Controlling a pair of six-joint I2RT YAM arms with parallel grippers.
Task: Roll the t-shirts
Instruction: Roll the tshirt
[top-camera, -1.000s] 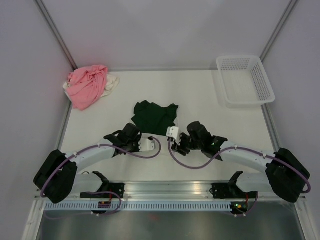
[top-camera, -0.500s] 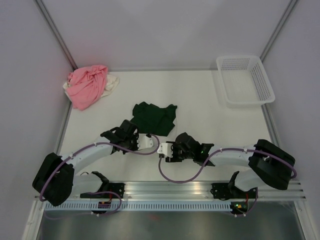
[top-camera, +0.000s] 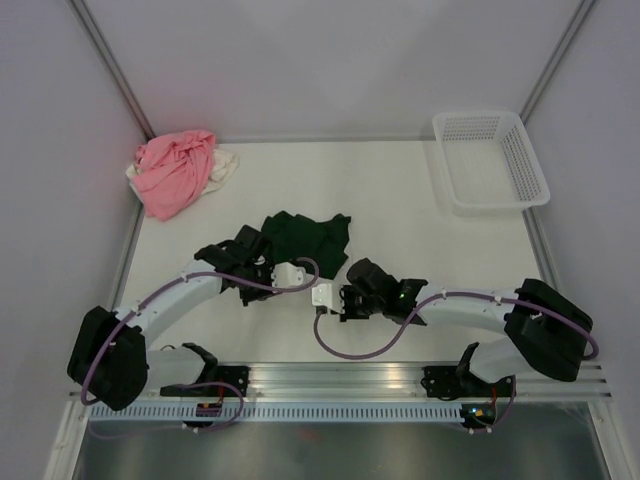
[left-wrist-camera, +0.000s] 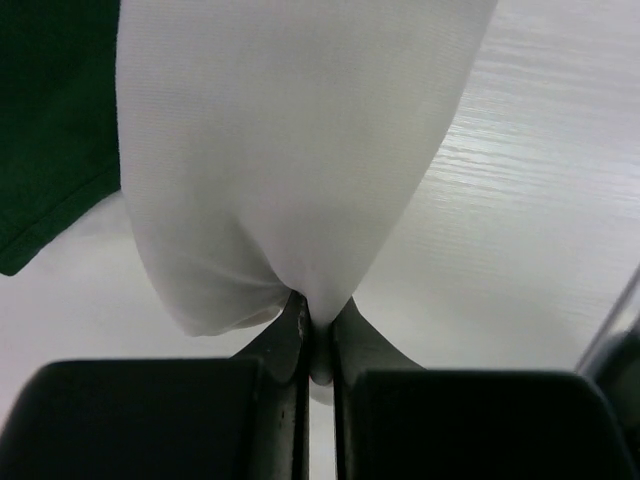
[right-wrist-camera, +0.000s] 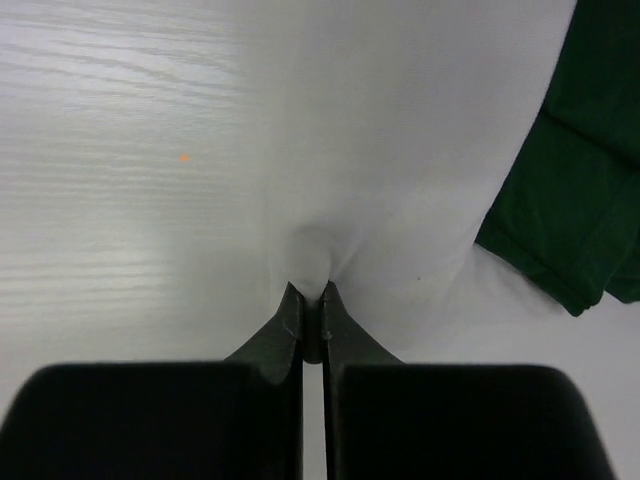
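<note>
Currently the white t-shirt (left-wrist-camera: 290, 150) is pinched at two points just in front of the dark green t-shirt (top-camera: 305, 235) at mid-tabletop (top-camera: 400, 190), probably so an edge can be drawn taut and spread before rolling. The left gripper (left-wrist-camera: 318, 340) and right gripper (right-wrist-camera: 312, 320) are each clamped on that white cloth. The pink t-shirt (top-camera: 175, 170) and cream t-shirt (top-camera: 228, 165) are heaped in the far-left corner, presumably queued.

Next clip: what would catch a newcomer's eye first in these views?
The left gripper and right gripper sit close together near the front middle of the table, each with jaws shut on white fabric. Just beyond them lies a crumpled dark green t-shirt. A pink t-shirt is heaped in the far left corner, and a white mesh basket sits at the far right.
</note>
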